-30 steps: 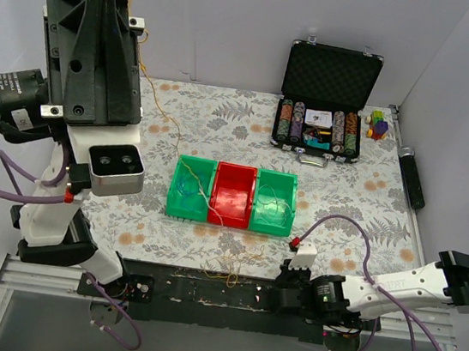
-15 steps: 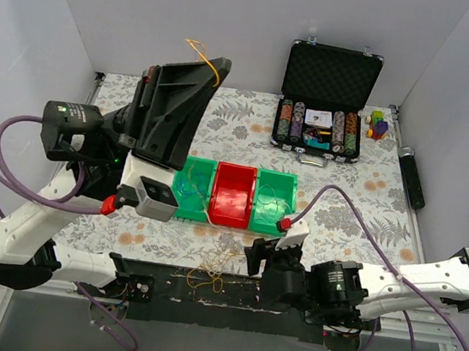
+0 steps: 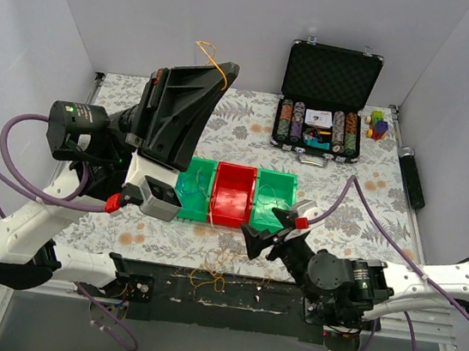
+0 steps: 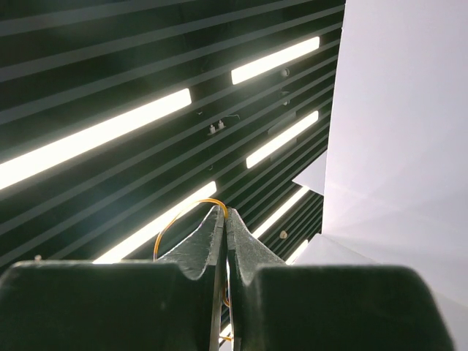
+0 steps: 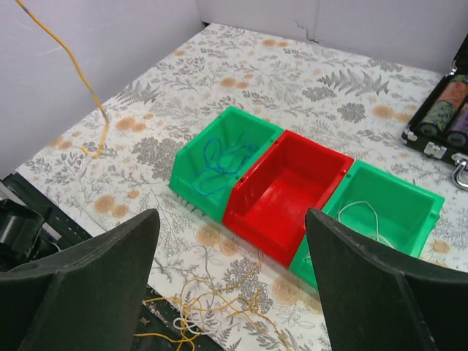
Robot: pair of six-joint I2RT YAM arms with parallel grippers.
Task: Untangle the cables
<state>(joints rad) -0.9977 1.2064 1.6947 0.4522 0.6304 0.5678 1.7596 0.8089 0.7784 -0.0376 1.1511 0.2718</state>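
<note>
A loose tangle of yellow and white cables [image 3: 209, 272] lies at the table's front edge, below the bins, also the tangle [image 5: 197, 311] in the right wrist view. My left gripper [image 3: 229, 67] is raised high and shut on a yellow cable [image 3: 208, 51], which loops over its fingertips [image 4: 219, 219]. That yellow cable [image 5: 73, 66] hangs down to the table's left side. My right gripper [image 3: 269, 228] stands open above the tangle and the bins, its jaws [image 5: 232, 212] holding nothing. A blue cable [image 5: 223, 157] lies in the left green bin, a white cable [image 5: 365, 216] in the right green bin.
Three bins stand in a row mid-table: green [image 3: 189, 189], red [image 3: 234, 194] with nothing in it, green [image 3: 274, 202]. An open black case of poker chips [image 3: 322, 118], coloured blocks [image 3: 379, 124] and a black tool [image 3: 411, 177] sit at the back right. White walls enclose the table.
My right gripper opened wide and swung left and forward toward the bins. My left arm dropped from close to the camera, still holding the yellow cable. The tangle now lies free at the front edge.
</note>
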